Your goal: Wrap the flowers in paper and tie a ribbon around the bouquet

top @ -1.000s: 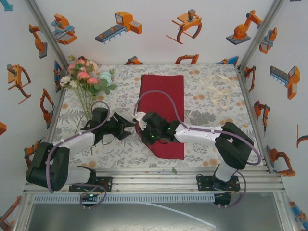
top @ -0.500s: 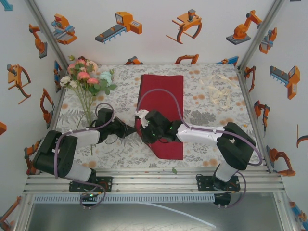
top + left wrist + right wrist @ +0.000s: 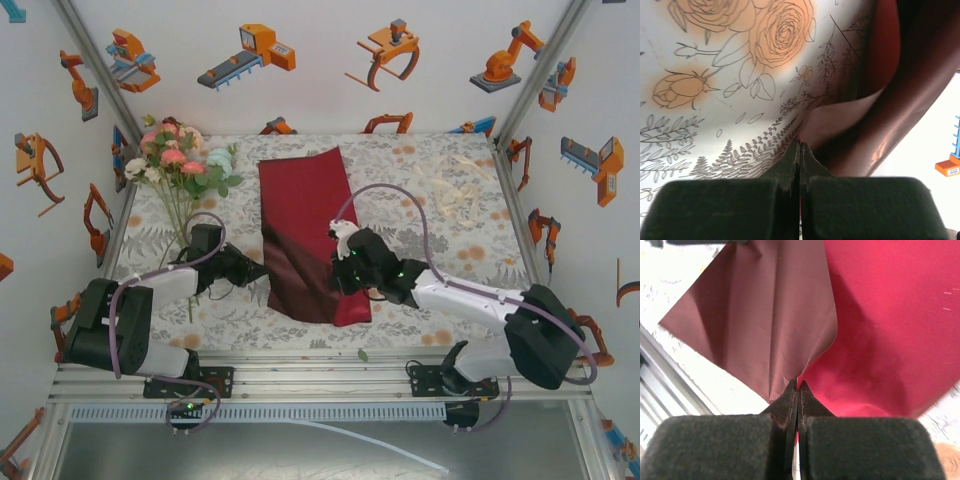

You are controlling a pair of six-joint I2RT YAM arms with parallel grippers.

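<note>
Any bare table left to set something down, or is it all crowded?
Biggest free patch: right of the paper, nearer than the ribbon, behind the right arm. Smaller strip at front left, between the left arm and the rail. Crowded: flowers far left; the middle, where left gripper and right gripper pinch the paper.

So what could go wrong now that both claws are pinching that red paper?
The left gripper and the right gripper each pinch the paper by a thin edge, so it might slip free, or tear if the arms pull apart. The paper buckles between them and may crease. The left arm lies close to the flowers and could nudge them.
</note>
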